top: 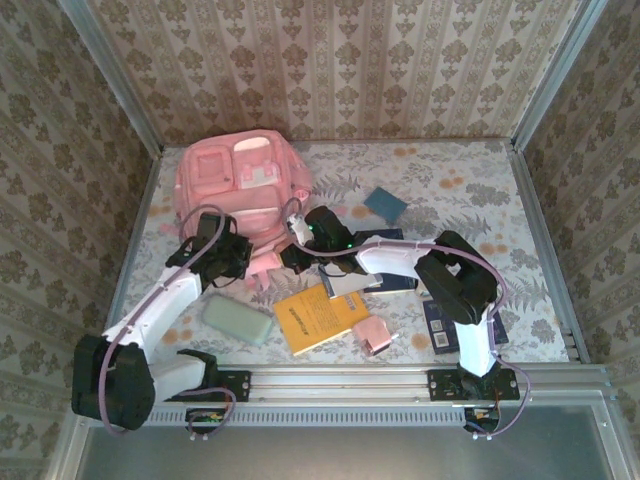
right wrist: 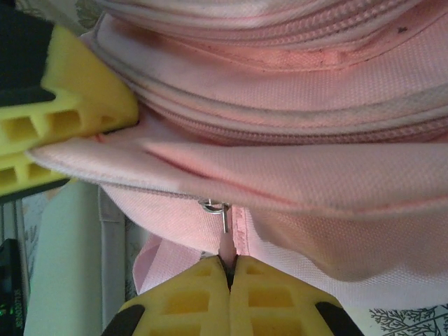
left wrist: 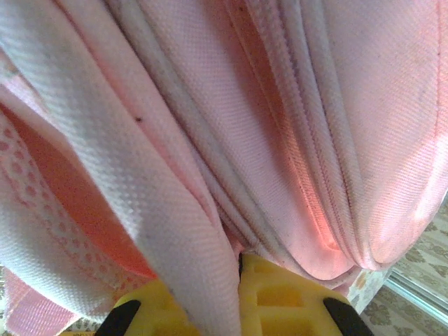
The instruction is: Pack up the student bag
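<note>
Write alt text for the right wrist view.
The right gripper, shut, pinches the pink zip pull of the student bag. At upper left, the left gripper clamps a fold of the bag's fabric. A pale green case lies at lower left.

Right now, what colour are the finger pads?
Yellow pads, clearest in the right wrist view.

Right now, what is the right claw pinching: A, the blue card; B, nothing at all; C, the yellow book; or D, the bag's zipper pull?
D: the right claw is shut on the pink zipper pull that hangs from a metal ring on the bag.
</note>
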